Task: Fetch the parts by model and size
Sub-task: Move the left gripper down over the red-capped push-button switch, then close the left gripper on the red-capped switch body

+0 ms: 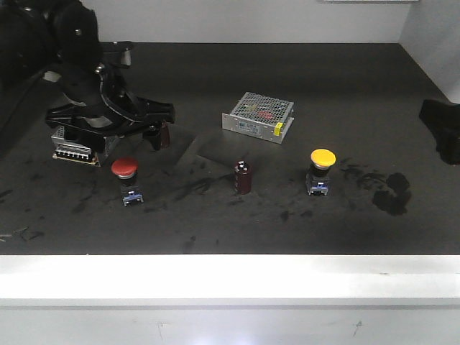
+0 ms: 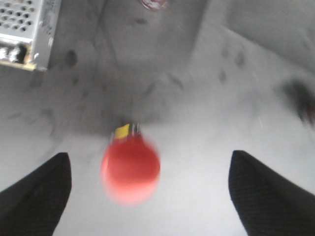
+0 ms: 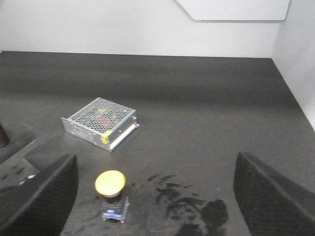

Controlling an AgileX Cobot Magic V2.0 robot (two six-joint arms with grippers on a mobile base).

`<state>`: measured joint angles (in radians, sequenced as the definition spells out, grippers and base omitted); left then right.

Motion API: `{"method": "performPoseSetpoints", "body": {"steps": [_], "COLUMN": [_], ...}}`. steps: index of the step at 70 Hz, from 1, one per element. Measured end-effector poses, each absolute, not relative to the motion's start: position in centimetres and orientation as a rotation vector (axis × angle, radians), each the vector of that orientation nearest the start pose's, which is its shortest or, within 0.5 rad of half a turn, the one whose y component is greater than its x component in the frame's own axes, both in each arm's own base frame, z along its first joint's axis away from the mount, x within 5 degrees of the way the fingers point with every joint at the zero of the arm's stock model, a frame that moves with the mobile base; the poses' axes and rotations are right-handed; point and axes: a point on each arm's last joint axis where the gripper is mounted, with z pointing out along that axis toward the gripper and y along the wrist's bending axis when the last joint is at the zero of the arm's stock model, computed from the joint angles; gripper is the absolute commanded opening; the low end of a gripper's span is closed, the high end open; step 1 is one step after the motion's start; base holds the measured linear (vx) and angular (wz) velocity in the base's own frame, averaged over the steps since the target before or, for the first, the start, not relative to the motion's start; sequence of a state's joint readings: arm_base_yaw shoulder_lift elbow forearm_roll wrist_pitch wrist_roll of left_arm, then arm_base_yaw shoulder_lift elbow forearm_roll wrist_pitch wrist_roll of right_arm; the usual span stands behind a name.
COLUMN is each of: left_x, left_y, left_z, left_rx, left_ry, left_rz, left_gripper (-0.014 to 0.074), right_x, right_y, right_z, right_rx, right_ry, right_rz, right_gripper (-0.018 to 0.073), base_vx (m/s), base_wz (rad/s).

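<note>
Leftmost, on the dark matte tabletop: a flat metal-mesh power supply box, partly hidden under the black left arm. Just above it, the black two-fingered left gripper, spread wide and holding nothing. From the left wrist view, blurred: both dark fingers at the bottom corners, well apart, with the red-capped mushroom-head push-button switch framed between them, touched by neither. Standing upright on a black body and blue-grey base, just near and right of that box, toward the near side of the table. Close by the gripper's right finger, a small dark maroon cylinder, partly hidden. Further right, near the middle, a dark maroon cylindrical capacitor, upright and alone. Beyond it, farther back, a second metal-mesh power supply box, lying flat. Right of centre, the yellow-capped mushroom-head push-button switch, upright on the same kind of black body and blue-grey base, well apart from the red one and about as near. Just right of it, dark smudges on the surface. At the far right edge, only a black piece of the right arm. From its wrist view, the right gripper wide open and empty, the yellow switch low in the gap toward the left, untouched.
</note>
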<state>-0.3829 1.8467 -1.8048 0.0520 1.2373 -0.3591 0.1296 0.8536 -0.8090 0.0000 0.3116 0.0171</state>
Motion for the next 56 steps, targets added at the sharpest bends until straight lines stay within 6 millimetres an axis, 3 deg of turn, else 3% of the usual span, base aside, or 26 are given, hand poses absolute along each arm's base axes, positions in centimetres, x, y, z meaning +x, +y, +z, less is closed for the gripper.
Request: {"method": "performPoseSetpoints", "body": {"steps": [15,32,56], "left_x": [37.9,37.9,37.2], "left_y": [-14.1,-14.0,-14.0], "left_z": [32.3,32.1,29.6], "left_rx": [0.003,-0.009,-0.033], "left_ry": [2.765,2.769,2.864], "left_rz": [-0.018,-0.009,-0.011], "left_gripper": [0.0587,0.0587,0.0587], "right_x": [17.8,17.8,17.7], "right_y": [2.9,3.0,3.4], "right_z": [37.0,36.9,36.9], "right_rx": [-0.134,-0.136,-0.162], "right_ry": [1.838,1.839,1.837], "right_rz": [0.126,0.127,0.143], "right_gripper": [0.0594,0.0594,0.0594], "base_vx": [0.00,0.00,0.00], "base_wz": [0.00,0.00,0.00]}}
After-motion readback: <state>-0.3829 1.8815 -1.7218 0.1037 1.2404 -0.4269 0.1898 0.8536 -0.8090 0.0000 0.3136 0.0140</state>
